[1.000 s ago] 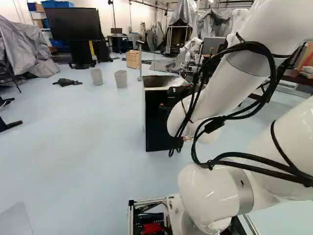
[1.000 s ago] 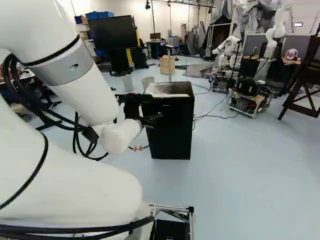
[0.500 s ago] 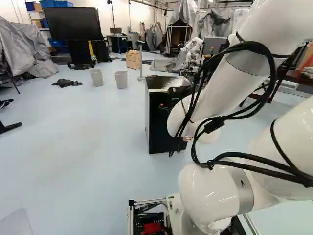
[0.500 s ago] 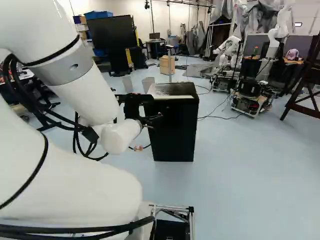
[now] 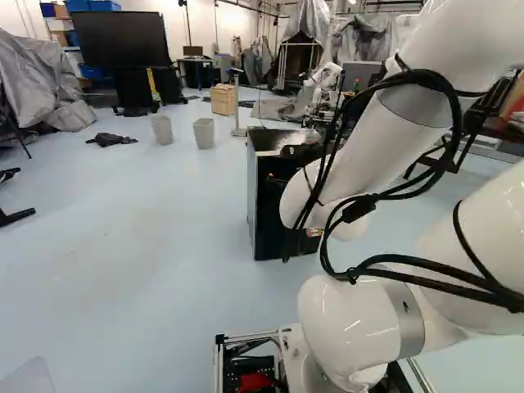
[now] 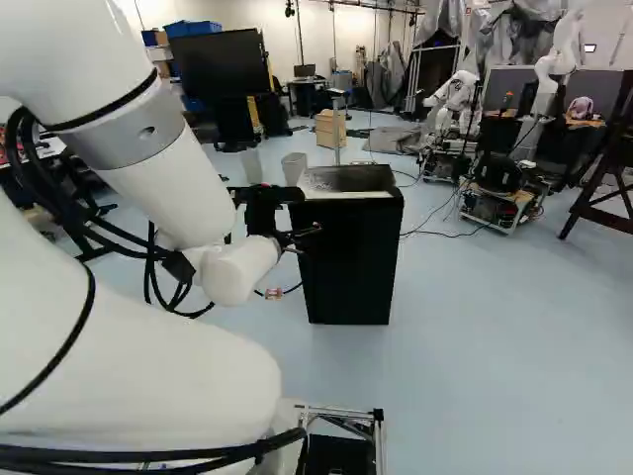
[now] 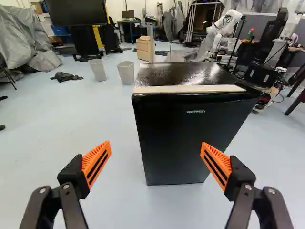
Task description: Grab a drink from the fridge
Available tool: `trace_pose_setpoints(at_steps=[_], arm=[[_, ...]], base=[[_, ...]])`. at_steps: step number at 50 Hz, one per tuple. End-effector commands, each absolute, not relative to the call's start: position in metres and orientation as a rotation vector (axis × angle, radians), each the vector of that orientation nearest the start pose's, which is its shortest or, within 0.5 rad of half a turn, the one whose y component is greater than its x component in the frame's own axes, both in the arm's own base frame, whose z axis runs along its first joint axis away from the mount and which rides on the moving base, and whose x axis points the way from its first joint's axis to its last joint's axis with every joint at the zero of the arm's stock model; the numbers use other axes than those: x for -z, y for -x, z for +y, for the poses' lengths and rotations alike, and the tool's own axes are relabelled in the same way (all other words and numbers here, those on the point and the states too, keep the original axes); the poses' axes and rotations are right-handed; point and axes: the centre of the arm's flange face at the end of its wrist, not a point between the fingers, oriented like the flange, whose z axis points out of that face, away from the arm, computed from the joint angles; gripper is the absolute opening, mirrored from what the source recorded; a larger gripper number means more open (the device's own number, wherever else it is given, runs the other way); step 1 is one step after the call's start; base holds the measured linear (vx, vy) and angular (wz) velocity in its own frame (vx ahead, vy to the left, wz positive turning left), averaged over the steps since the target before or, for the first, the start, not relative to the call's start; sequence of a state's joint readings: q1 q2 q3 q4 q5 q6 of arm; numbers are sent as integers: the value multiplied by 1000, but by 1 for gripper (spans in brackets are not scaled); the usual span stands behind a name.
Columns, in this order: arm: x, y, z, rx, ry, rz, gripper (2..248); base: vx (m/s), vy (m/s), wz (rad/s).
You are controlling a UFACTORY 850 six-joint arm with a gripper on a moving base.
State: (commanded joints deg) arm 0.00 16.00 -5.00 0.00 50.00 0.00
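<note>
Two orange pads point(image 7: 96, 163) stand wide apart on the open gripper point(image 6: 310, 239). The black fridge point(image 6: 348, 259) stands on the floor point(image 7: 81, 124) ahead, its door point(image 7: 183, 138) shut.

One black fridge point(image 7: 183, 136) stands here, with one pale strip point(image 7: 188, 89) along its top front edge. On its near side: one gripper point(image 6: 308, 239), two orange pads point(image 7: 97, 162). Beyond it and to its left: two bins point(image 7: 126, 72), one dark cloth point(image 7: 66, 77), one big screen point(image 7: 76, 12), one wooden drawer unit point(image 7: 142, 49).
</note>
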Motion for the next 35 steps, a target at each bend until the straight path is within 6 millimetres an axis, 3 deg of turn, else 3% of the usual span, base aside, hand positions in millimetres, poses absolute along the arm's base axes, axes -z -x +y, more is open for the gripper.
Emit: trace_pose_setpoints(at_steps=[23,35], arm=[[-366,-270,0,1824,2558,0,247],[-366,-270,0,1824,2558,0,247]], base=[[55,76,-16],[6,13,-1]])
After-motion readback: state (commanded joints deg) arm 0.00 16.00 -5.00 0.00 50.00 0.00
